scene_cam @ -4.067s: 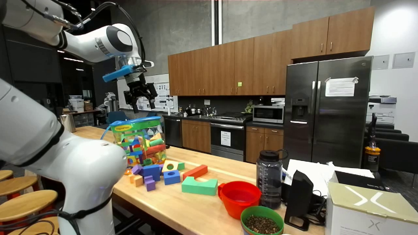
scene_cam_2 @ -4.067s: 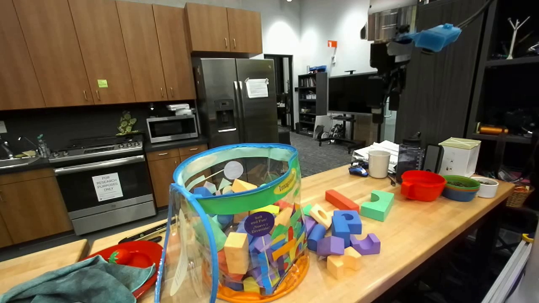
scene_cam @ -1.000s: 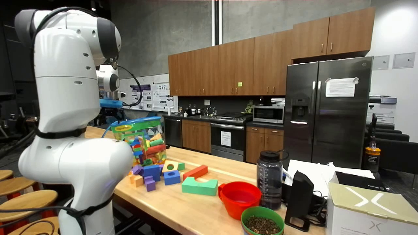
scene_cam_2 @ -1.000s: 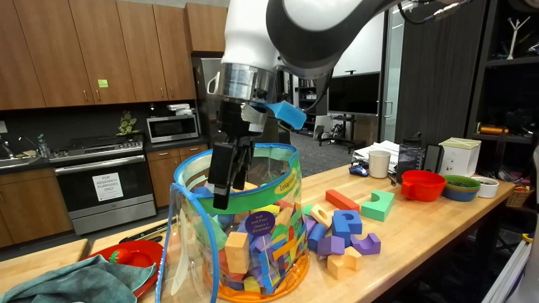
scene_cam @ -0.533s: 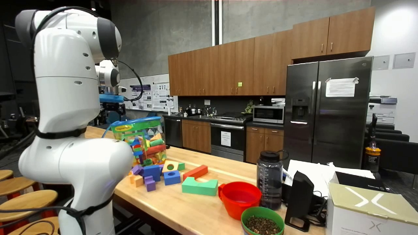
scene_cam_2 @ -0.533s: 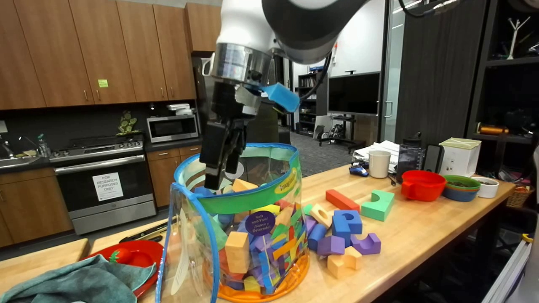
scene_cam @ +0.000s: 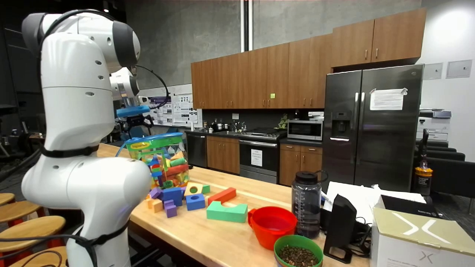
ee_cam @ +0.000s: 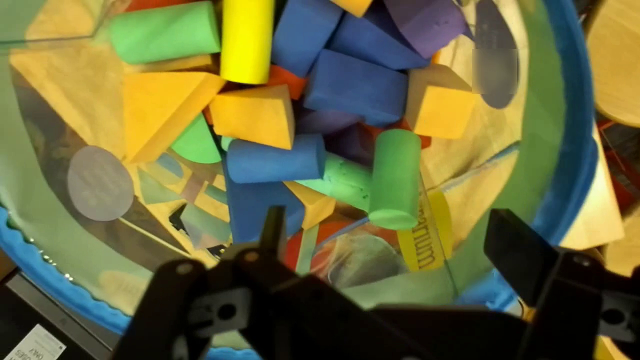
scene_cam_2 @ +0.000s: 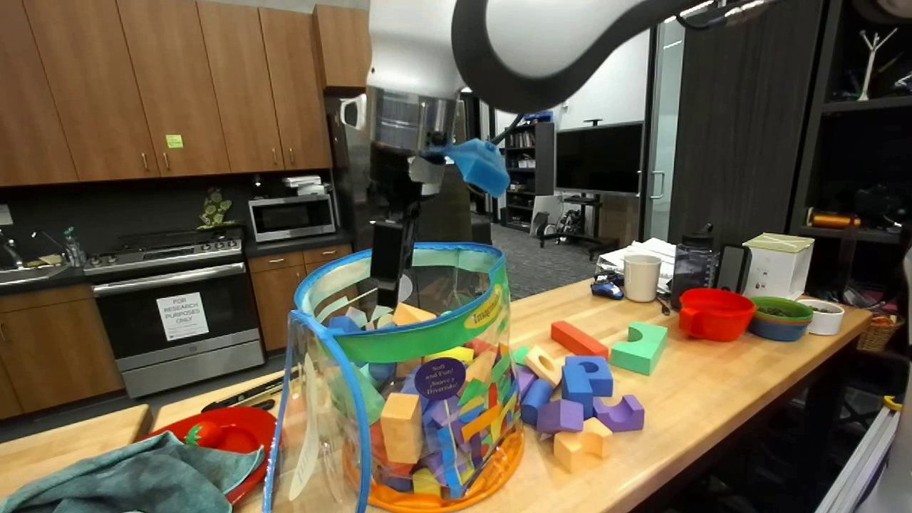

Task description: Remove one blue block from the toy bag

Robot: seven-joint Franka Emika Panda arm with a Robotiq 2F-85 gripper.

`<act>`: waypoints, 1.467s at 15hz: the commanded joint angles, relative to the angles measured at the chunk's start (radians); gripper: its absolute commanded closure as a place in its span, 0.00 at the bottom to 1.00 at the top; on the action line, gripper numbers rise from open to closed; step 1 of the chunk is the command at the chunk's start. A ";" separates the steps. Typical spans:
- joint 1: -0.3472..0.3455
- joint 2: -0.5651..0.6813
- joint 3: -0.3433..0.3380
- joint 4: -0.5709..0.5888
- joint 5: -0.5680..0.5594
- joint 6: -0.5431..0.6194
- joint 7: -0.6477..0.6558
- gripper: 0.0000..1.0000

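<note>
The toy bag is a clear round-topped bag with a green band (scene_cam_2: 420, 345) and blue rim; it shows in both exterior views (scene_cam: 157, 141). It is full of coloured blocks. In the wrist view I see blue blocks inside: a rectangular block (ee_cam: 357, 87), a cylinder (ee_cam: 275, 159) and a flat-faced block (ee_cam: 257, 207) partly under it. Others lie near the top. My gripper (ee_cam: 387, 220) is open, its fingers wide apart with nothing between them. In an exterior view it points down over the bag's opening (scene_cam_2: 390, 296); its depth against the rim is hard to tell.
Loose blocks lie beside the bag, including a blue block with a hole (scene_cam_2: 591, 374) and a purple one (scene_cam_2: 618, 413). A red tray (scene_cam_2: 249, 449) with a teal cloth (scene_cam_2: 135, 474) is on the bag's other side. A red bowl (scene_cam: 272, 230) and bottle (scene_cam: 306, 204) stand farther along.
Over four seconds the arm has swung across to the bag. In the last second the gripper has risen from before the bag's near rim, turned and shifted over the opening. The blocks have not moved.
</note>
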 commanded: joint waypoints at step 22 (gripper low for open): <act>0.023 0.151 -0.033 0.004 -0.261 0.224 0.064 0.00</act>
